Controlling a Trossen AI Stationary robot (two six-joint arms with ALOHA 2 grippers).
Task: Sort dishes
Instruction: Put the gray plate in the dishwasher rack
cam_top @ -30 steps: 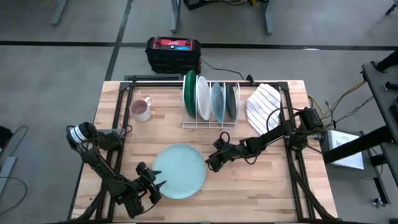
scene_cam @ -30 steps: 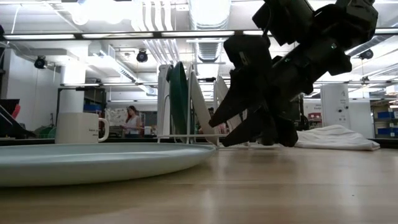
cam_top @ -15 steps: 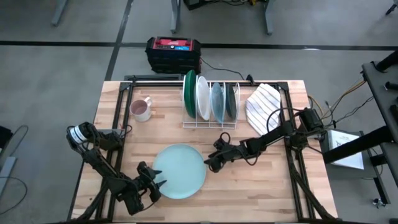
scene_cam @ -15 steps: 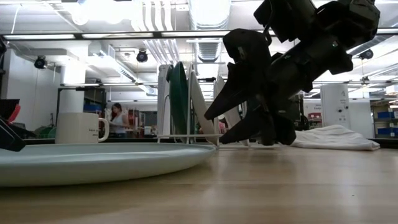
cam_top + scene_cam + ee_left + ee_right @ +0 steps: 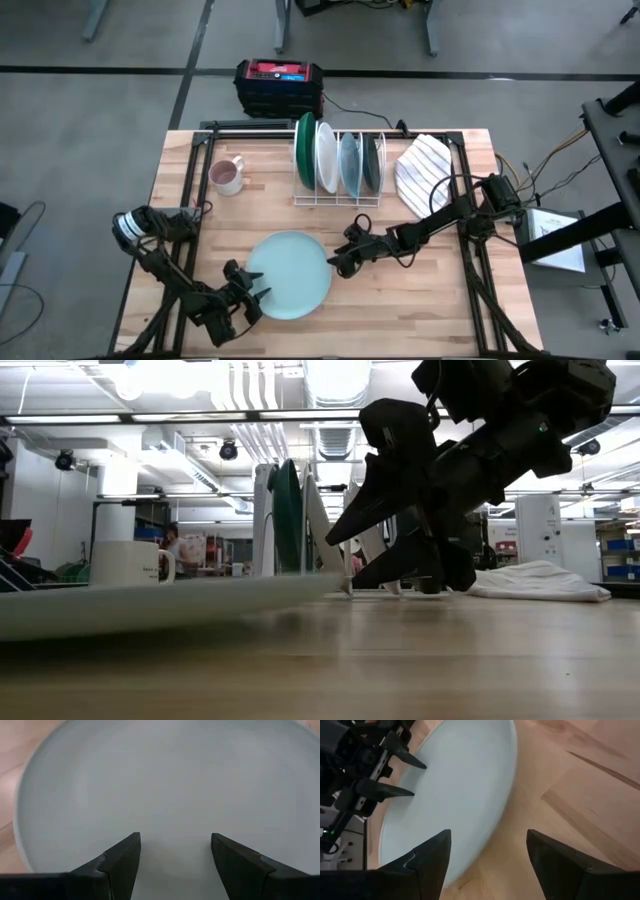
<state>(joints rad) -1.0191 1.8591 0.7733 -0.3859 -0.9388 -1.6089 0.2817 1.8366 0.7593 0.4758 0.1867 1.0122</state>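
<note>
We see a pale teal plate (image 5: pixel 288 275) lying on the wooden worktop (image 5: pixel 430 300), in front of the white rack (image 5: pixel 338 197). In the low view its edge (image 5: pixel 150 605) looks tilted, one side raised off the wood. Our left hand (image 5: pixel 250 297) sits at the plate's near-left rim with its fingers (image 5: pixel 122 860) spread open over the plate's surface (image 5: pixel 170 785); they do not pinch it, and we cannot tell whether they touch it. Our right hand (image 5: pixel 342 255) hangs at the plate's right rim, fingers (image 5: pixel 432 855) also apart, one toward the plate (image 5: pixel 455 790) and one over bare wood; in the low view it (image 5: pixel 385 545) hovers just above the worktop. Four more dishes stand on edge in the rack: a green-rimmed plate (image 5: pixel 303 150), a white one (image 5: pixel 326 157), a light blue one (image 5: pixel 349 163) and a dark grey one (image 5: pixel 371 162). A mug (image 5: pixel 227 176) stands left of the rack and a striped cloth (image 5: pixel 422 168) lies to its right.
</note>
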